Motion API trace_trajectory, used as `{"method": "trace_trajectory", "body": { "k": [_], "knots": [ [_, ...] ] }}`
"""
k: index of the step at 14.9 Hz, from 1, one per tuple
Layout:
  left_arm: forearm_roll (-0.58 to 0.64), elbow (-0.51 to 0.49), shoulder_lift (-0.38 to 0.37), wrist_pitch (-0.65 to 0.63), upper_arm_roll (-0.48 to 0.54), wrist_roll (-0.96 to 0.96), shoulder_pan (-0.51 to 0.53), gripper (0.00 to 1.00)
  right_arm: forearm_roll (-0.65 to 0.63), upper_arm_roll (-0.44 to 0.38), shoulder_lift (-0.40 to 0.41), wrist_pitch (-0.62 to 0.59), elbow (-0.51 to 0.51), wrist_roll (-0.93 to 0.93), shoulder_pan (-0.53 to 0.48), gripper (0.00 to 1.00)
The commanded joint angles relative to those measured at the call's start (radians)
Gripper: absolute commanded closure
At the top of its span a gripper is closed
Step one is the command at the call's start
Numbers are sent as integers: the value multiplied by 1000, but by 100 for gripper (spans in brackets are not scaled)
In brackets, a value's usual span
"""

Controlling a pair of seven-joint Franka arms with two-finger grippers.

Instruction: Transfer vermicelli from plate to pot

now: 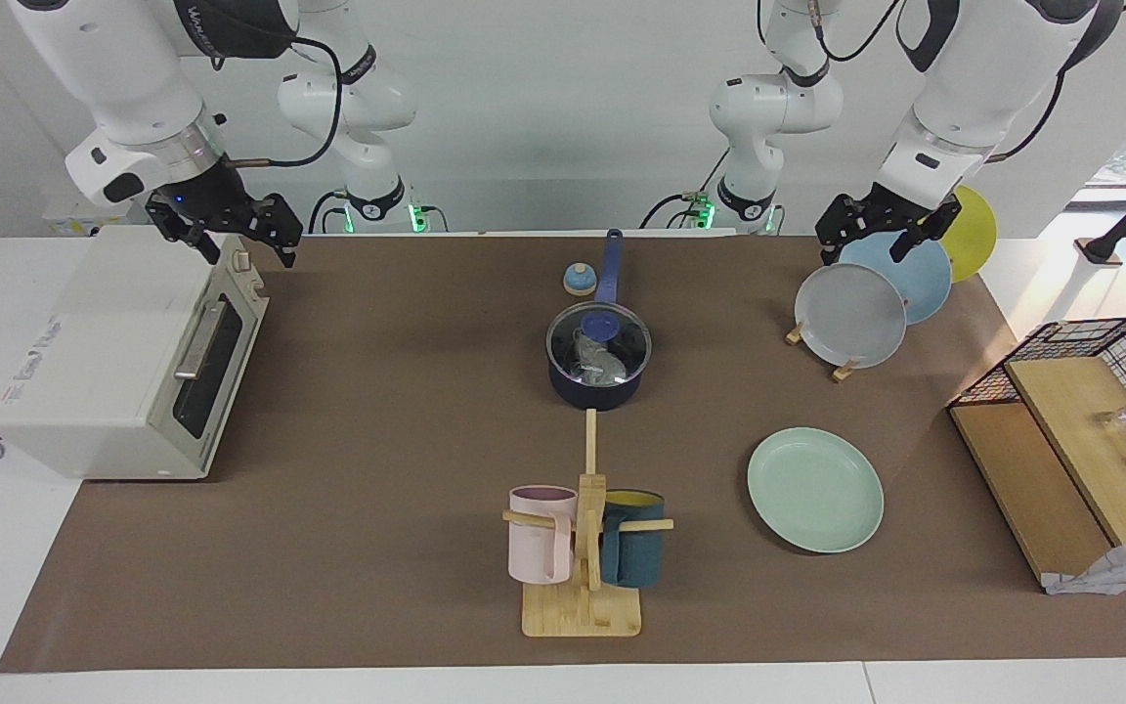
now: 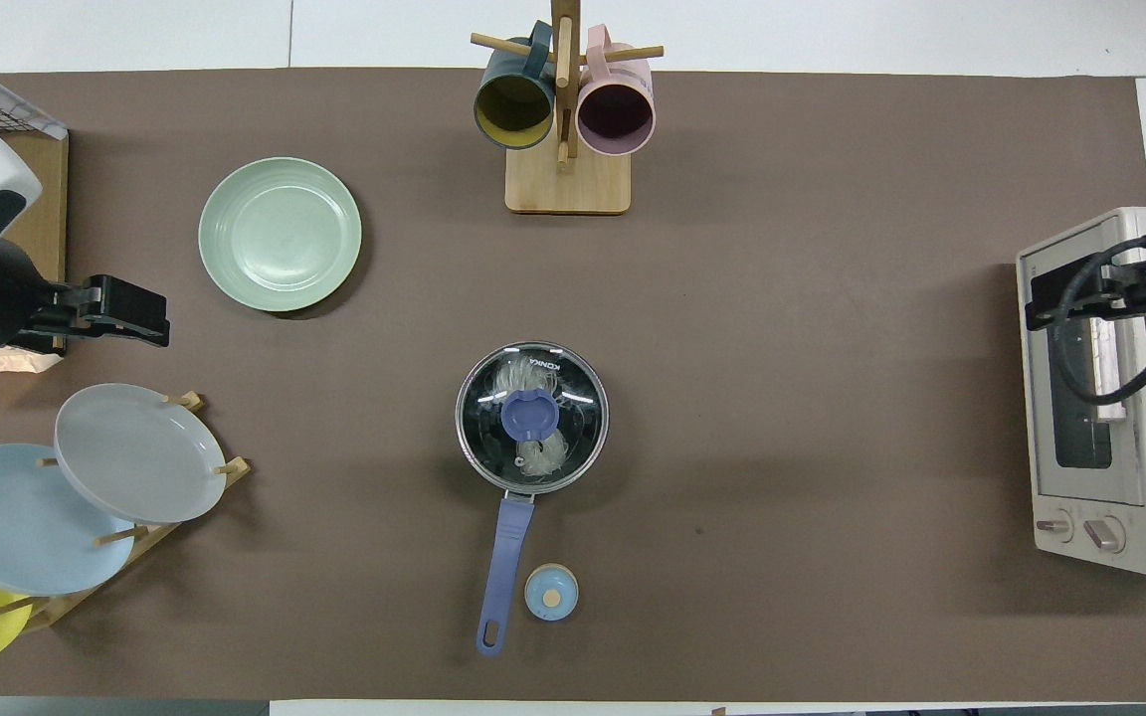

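Table (image 1: 377, 489): vermicelli (image 1: 598, 362) under glass lid (image 1: 622, 337)

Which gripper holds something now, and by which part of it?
Neither. The left gripper hangs open over the upright plates, and the right gripper hangs open over the toaster oven. Both are empty.

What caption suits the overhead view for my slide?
Vermicelli inside the lidded pot, mint plate bare, both grippers open.

The pot (image 2: 531, 418) wears a glossy glass lid (image 2: 573, 398) over translucent vermicelli (image 2: 543, 452); the plate (image 2: 280, 234) looks smooth and glossy; the mug rack (image 2: 567, 179) is wood.
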Motion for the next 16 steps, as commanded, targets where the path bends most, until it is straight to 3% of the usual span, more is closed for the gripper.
{"method": "trace_trajectory", "body": {
  "k": [1, 16],
  "knots": [
    [-1, -8, -16, -3, -8, 0, 16, 0, -28, 15, -19, 7, -25, -19, -5, 0],
    [-1, -8, -16, -3, -8, 0, 16, 0, -14, 20, -11, -7, -21, -85, -28, 0]
  ]
}}
